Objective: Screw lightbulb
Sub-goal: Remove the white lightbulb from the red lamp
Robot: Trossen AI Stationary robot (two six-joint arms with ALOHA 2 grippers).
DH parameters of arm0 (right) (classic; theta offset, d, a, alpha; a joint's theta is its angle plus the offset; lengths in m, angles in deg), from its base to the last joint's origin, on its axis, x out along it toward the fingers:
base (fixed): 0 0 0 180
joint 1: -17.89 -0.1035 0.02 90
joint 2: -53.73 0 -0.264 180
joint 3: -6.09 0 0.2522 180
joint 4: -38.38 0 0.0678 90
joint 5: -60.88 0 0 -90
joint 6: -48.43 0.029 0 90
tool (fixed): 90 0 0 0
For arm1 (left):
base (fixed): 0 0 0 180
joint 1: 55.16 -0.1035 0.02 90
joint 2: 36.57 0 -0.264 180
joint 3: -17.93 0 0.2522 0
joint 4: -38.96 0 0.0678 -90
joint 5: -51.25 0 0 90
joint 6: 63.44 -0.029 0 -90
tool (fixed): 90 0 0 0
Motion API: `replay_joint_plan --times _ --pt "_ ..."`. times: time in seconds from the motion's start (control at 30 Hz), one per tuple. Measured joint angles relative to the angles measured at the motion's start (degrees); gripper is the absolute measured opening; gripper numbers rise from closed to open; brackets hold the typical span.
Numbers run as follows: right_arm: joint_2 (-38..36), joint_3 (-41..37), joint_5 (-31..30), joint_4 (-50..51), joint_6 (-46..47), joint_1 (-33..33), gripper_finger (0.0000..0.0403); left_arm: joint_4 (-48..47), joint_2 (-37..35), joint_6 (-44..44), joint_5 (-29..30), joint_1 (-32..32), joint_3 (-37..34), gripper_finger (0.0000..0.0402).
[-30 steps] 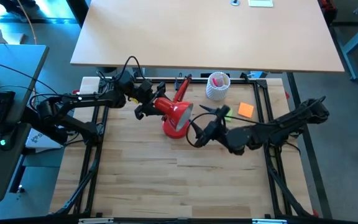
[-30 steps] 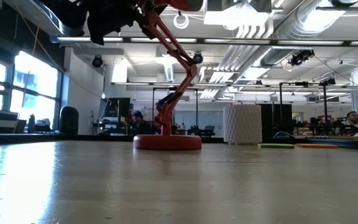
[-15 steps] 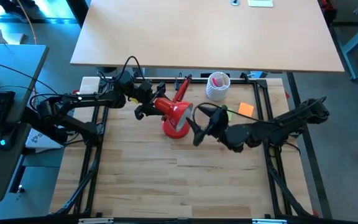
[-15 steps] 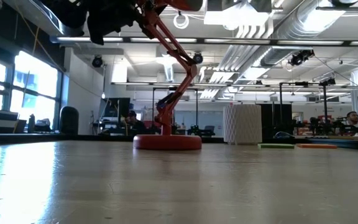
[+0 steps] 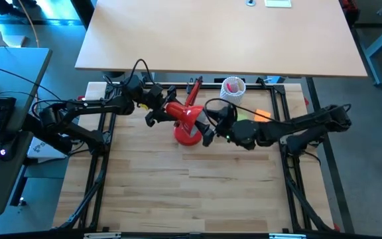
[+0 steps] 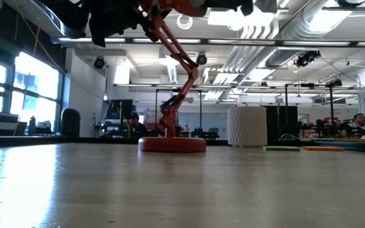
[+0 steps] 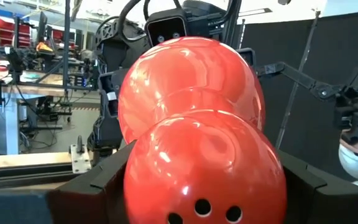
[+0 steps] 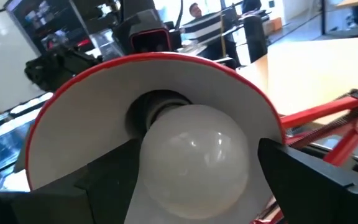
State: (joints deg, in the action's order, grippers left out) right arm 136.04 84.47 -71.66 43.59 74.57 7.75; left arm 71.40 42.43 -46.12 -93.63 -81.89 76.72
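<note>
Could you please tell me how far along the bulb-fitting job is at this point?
Done: the left claw is shut on the red lamp's shade, steadying it. In hand: the right claw holds the lightbulb inside the shade's white interior, right at the dark socket. Left: turning it fully in and letting go; how deeply it is threaded cannot be seen.

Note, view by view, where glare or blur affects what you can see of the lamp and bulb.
Left wrist view: bright window reflections streak the glossy red shade. Right wrist view: small highlights on the bulb, which shows sharp; the room behind is soft. Low view: ceiling lights glare; the foreground table is blurred.
</note>
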Motion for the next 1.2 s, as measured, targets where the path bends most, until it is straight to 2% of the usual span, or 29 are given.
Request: replay_joint_plan --times 0.23,0.4,0.57,0.9,1.03,1.2 --pt "0.1 -0.1 6.7 -1.5 -7.7 2.8 0.0321 0.1 0.0 -0.1 -0.3 -0.5 0.0 0.0249" --pt "0.2 -0.2 8.8 -3.2 -21.0 2.9 0.0306 0.3 -0.1 0.1 -0.7 -0.4 0.0 0.0249" --pt "0.2 -0.2 9.8 -3.6 -38.6 2.2 0.0287 0.7 -0.1 2.3 -1.3 -0.3 0.0 0.025" --pt "0.2 -0.2 8.6 -3.2 -78.3 1.8 0.0283 0.7 -0.2 5.6 0.4 -0.3 0.0 0.025" --pt "0.2 -0.2 5.5 -3.3 -85.8 1.4 0.0284 0.5 -0.2 6.4 1.3 -0.2 0.1 0.025" --pt "0.2 -0.2 3.4 -4.0 -88.6 1.4 0.0302 -0.1 -0.2 8.5 2.0 -0.2 0.1 0.025"
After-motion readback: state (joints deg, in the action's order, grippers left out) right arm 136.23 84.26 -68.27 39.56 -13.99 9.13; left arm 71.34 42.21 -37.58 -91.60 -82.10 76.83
